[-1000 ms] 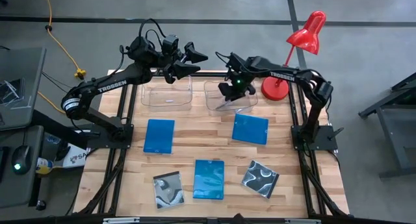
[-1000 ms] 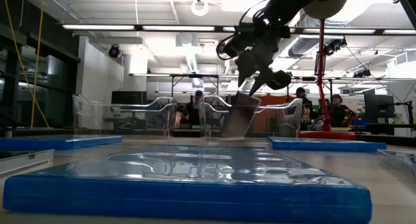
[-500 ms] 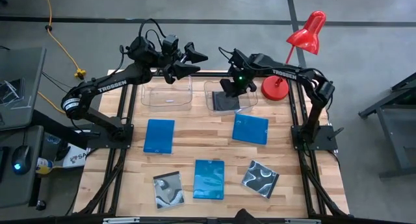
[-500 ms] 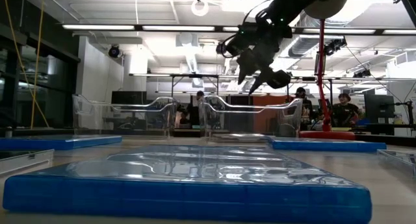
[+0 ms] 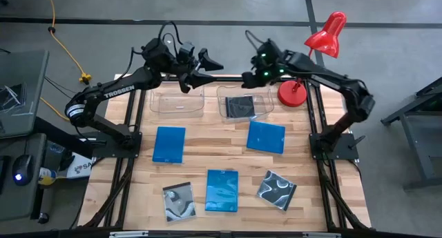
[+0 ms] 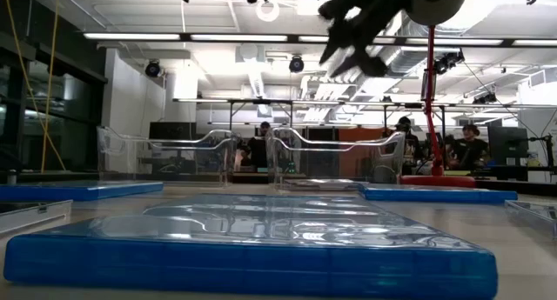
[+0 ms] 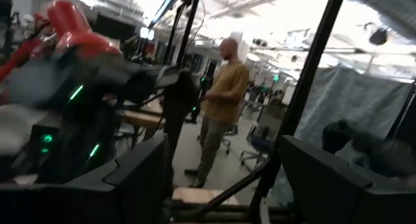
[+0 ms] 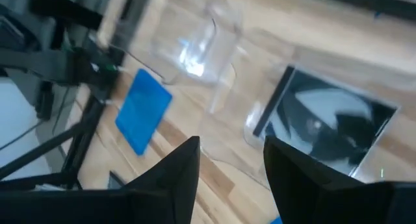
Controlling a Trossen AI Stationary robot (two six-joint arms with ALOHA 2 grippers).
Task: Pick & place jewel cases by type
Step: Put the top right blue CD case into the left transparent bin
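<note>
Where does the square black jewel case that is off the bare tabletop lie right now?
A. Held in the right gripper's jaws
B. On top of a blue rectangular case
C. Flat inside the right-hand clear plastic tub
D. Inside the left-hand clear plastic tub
C. The high view shows the square black jewel case lying flat inside the right-hand clear plastic tub, with the right gripper raised above it, holding nothing.
</note>
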